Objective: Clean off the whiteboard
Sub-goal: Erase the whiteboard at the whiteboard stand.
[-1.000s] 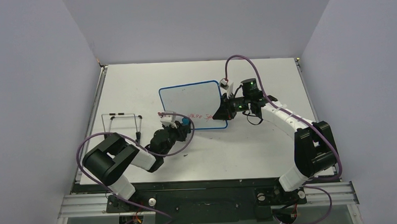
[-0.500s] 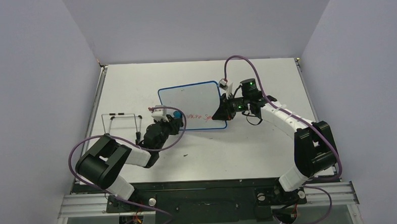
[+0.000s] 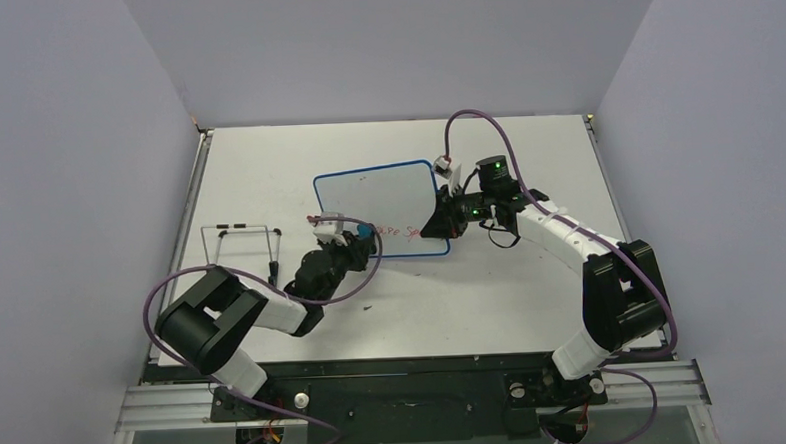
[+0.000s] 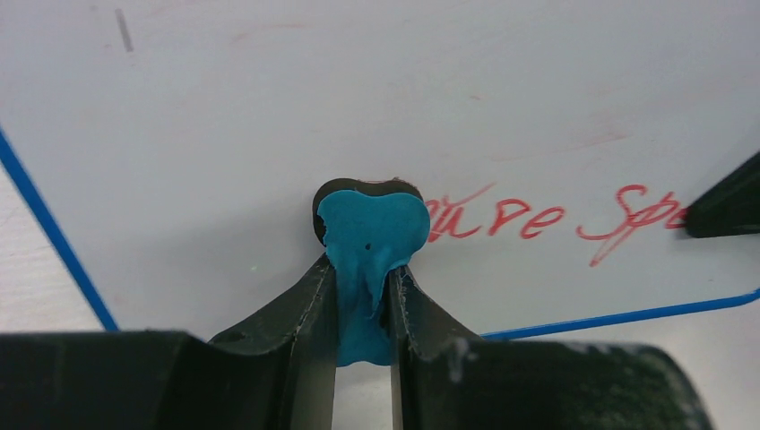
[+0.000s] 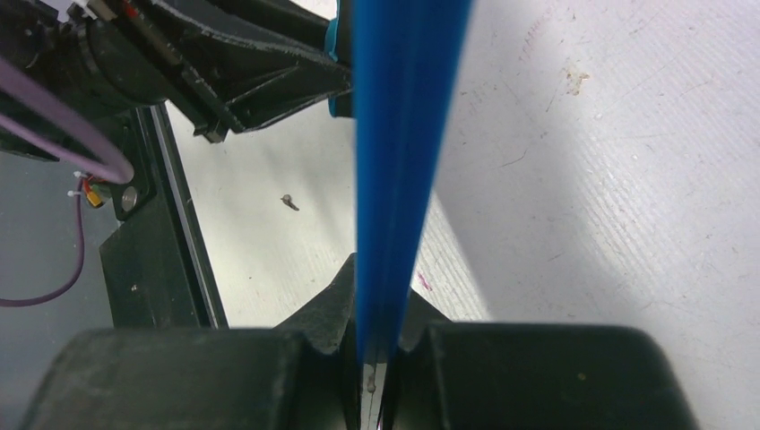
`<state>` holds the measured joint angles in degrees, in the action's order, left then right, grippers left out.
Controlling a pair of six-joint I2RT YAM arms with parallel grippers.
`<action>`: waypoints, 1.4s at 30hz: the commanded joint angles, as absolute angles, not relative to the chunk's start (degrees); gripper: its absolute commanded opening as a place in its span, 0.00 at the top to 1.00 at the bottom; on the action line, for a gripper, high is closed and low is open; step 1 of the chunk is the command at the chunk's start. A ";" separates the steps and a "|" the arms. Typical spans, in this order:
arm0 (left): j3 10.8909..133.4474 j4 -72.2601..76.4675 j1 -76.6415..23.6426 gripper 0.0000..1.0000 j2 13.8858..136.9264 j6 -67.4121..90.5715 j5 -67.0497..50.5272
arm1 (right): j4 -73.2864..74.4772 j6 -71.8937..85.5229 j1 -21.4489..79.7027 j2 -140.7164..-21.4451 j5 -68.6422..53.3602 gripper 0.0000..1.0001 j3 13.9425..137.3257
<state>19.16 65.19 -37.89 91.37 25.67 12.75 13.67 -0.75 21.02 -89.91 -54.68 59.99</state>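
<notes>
The whiteboard point(image 3: 378, 198) is white with a thin blue rim and is held up off the table, red handwriting point(image 3: 399, 231) along its near edge. My left gripper point(image 3: 361, 233) is shut on the blue-and-black eraser point(image 4: 370, 237), whose head presses on the board over the start of the red writing point(image 4: 538, 215). My right gripper point(image 3: 441, 223) is shut on the board's near right corner; in the right wrist view the blue rim point(image 5: 399, 134) runs edge-on between the fingers.
A thin wire stand point(image 3: 242, 241) sits on the table left of my left arm. Grey walls close in the table on three sides. A small dark speck point(image 3: 369, 306) lies near the table's front.
My left gripper swept the eraser left along the board's near edge, then back right toward the writing. The first letters of the red writing are hidden behind the eraser. The right arm has not moved.
</notes>
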 commanded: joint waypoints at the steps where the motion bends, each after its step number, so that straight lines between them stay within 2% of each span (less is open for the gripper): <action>1: 23.77 64.22 -40.64 1.00 91.84 24.27 10.27 | 16.52 -2.51 22.76 -89.28 -57.12 1.00 60.12; 15: 10.39 81.80 -39.38 1.00 100.33 26.18 18.09 | 16.46 -2.53 22.76 -89.03 -57.48 1.00 60.15; 20: 10.44 80.19 -33.12 1.00 98.47 28.04 15.85 | 16.45 -2.46 22.76 -88.97 -57.37 1.00 60.12; 27: 15.87 66.59 -24.36 1.00 94.19 28.77 11.97 | 16.49 -2.47 22.72 -88.95 -57.39 1.00 60.19; 31: 17.02 69.93 -22.26 1.00 96.28 28.63 6.87 | 16.47 -2.42 22.75 -88.94 -57.39 1.00 60.12; 36: 18.86 75.09 -25.02 1.00 98.62 28.56 -1.99 | 16.51 -2.45 22.73 -89.00 -57.48 1.00 60.22; 42: 20.90 75.52 -33.32 1.00 97.12 28.21 -0.85 | 16.49 -2.47 22.83 -89.26 -57.47 1.00 60.21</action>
<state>17.06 71.20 -27.18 97.95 28.03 4.36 12.84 -0.60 20.93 -89.82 -53.74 60.01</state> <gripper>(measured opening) 0.175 0.018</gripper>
